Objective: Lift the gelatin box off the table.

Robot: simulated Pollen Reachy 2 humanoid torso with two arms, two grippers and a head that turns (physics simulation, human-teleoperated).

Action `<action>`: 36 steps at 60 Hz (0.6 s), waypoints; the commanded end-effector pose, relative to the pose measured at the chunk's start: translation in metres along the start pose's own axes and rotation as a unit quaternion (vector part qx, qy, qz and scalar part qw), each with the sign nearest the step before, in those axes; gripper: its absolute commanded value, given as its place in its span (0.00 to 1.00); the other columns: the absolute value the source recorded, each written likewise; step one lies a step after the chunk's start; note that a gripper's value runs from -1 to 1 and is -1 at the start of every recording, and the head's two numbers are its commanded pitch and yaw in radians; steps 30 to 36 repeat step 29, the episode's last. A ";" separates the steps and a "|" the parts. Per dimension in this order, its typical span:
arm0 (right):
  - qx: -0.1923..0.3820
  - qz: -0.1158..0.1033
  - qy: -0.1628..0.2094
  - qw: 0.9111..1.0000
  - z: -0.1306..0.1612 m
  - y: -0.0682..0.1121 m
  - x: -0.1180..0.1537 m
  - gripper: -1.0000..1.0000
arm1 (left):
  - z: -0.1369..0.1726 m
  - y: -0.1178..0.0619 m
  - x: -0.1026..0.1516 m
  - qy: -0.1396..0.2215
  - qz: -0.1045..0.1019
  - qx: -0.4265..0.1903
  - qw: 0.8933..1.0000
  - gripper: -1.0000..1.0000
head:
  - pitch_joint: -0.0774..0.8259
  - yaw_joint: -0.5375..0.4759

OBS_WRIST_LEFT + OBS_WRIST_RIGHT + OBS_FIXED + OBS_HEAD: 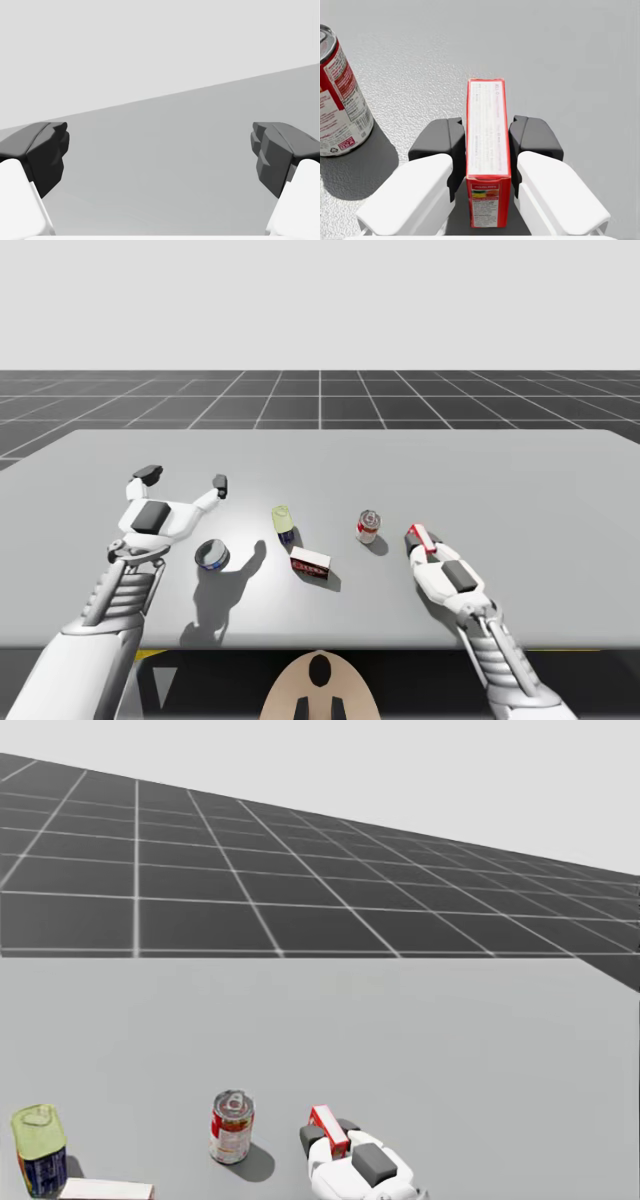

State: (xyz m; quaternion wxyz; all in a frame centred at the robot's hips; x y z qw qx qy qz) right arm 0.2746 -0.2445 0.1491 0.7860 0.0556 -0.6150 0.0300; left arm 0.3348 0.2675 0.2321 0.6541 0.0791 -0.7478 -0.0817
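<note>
The gelatin box is a small red box with white faces, standing on a narrow edge. My right gripper is shut on it, with a dark pad pressed on each broad side. In the high view the gelatin box and right gripper sit low at the table's right front; whether the box touches the table I cannot tell. The head view shows the gelatin box in the same gripper. My left gripper hovers open at the left, with nothing between its fingers.
A red and white can stands upright just left of the gelatin box, close to the right gripper. Further left are a yellow-topped container, a flat red and white box and a low blue can. The grey table stretches beyond.
</note>
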 end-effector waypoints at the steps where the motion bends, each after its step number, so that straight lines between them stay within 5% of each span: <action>1: 0.007 0.007 -0.028 1.000 0.007 0.007 0.024 1.00 | 0.000 0.002 0.001 -0.001 0.003 0.002 1.000 0.00 | 0.42 0.15; 19: 0.002 0.034 -0.142 0.989 0.040 0.016 0.114 1.00 | 0.000 0.005 0.003 -0.002 0.003 0.005 1.000 0.00 | 0.41 0.16; 29: -0.027 0.057 -0.256 0.965 0.073 0.019 0.177 1.00 | -0.001 0.005 0.003 -0.002 0.002 0.006 1.000 0.00 | 0.40 0.16; 36: -0.027 0.057 -0.256 0.965 0.073 0.019 0.177 1.00 | -0.001 0.005 0.003 -0.002 0.002 0.006 1.000 0.00 | 0.40 0.16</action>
